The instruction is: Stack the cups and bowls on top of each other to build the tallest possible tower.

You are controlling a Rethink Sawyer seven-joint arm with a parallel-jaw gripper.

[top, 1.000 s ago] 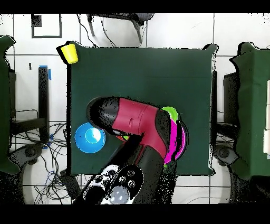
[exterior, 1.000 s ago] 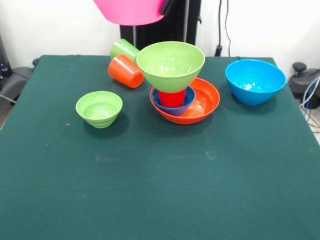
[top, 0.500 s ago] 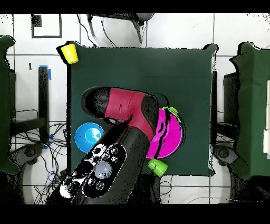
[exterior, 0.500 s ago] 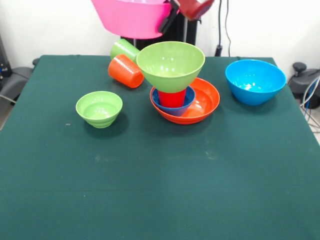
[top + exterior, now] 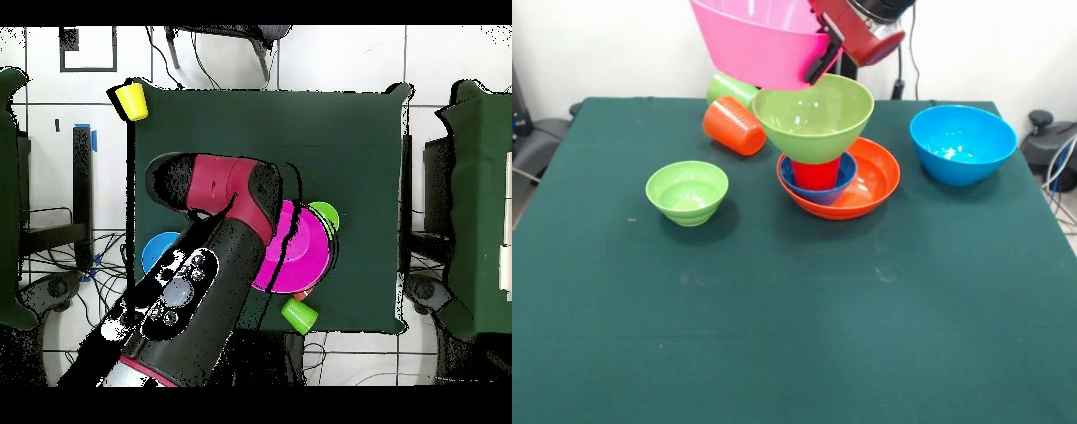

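Note:
My gripper [image 5: 823, 55] is shut on the rim of the huge pink bowl [image 5: 764, 40] and holds it tilted in the air, just above and behind the tower. The tower is the large green bowl [image 5: 814, 115] on the red cup [image 5: 815, 173], inside the small dark blue bowl [image 5: 823, 189], inside the wide orange bowl [image 5: 869, 181]. The orange cup [image 5: 734, 125] and the light green cup [image 5: 726, 87] lie on their sides behind the tower. In the overhead view the arm [image 5: 215, 260] covers the tower, and the pink bowl [image 5: 297, 250] shows beside it.
The small green bowl [image 5: 687, 192] stands alone at the left. The large blue bowl [image 5: 962, 143] stands at the right. The yellow cup [image 5: 131, 100] sits at a far table corner in the overhead view. Cables and chairs surround the green table [image 5: 794, 336].
The arm has come down and forward with the pink bowl, from the top edge to just above the large green bowl. The objects on the table have not moved.

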